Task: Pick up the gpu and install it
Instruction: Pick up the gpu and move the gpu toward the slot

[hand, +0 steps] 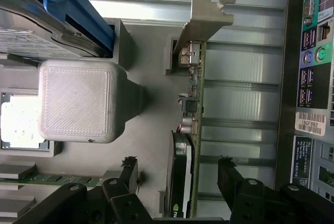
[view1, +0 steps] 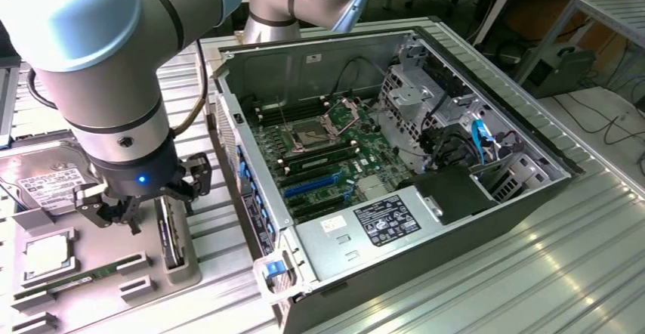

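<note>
We see the black pincer [hand: 177,165] open, its fingers [hand: 129,171] either side of the gpu [hand: 191,114], a green circuit card with a silver end bracket, and apart from it. The card stands on edge in a grey slotted holder [hand: 151,135]. Its black fan face shows only edge-on, and the end opposite the bracket is cut off.

An open desktop computer case [view1: 302,69] lies on its side on a ribbed metal surface [view1: 524,273], showing a green motherboard [view1: 322,153], blue cables [view1: 479,139] and a labelled power supply [view1: 388,219]. At the exterior view's left, just beside the case, a grey tray [view1: 96,262] holds a white-labelled hard drive [view1: 45,183], a square processor chip [view1: 45,255] and a narrow memory stick [view1: 71,279].
</note>
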You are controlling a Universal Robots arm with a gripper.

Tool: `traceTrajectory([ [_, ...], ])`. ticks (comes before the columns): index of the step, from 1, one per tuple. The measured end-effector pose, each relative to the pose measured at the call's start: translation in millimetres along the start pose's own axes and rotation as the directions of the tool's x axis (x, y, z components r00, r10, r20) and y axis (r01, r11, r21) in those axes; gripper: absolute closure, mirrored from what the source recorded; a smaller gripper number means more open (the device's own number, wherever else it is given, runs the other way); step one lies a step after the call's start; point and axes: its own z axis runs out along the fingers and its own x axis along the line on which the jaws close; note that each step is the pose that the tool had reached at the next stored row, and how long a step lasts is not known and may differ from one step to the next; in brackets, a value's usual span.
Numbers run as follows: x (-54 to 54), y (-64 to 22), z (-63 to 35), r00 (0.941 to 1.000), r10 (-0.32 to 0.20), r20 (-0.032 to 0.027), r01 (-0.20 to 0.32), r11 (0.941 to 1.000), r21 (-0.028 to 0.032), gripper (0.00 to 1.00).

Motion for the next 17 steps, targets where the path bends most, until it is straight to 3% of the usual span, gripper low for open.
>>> traceTrajectory([
  [2, -0.1, 0.0, 0.0, 1.0, 0.0, 0.0, 0.0, 1.0, 0.0, 0.36],
  [4, -0.2, 0.0, 0.0, 1.0, 0.0, 0.0, 0.0, 1.0, -0.0001, 0.36],
  [7, -0.3, 0.0, 0.0, 1.0, 0.0, 0.0, 0.0, 1.0, 0.0, 0.54],
  [8, -0.3, 0.0, 0.0, 1.0, 0.0, 0.0, 0.0, 1.0, 0.0, 0.54],
  [9, -0.4, 0.0, 0.0, 1.0, 0.0, 0.0, 0.0, 1.0, 0.0, 0.61],
  [17, -1.2, 0.0, 0.5, 0.9998, 0.022, 0.0009, -0.022, 0.9998, 0.0, 0.61],
])
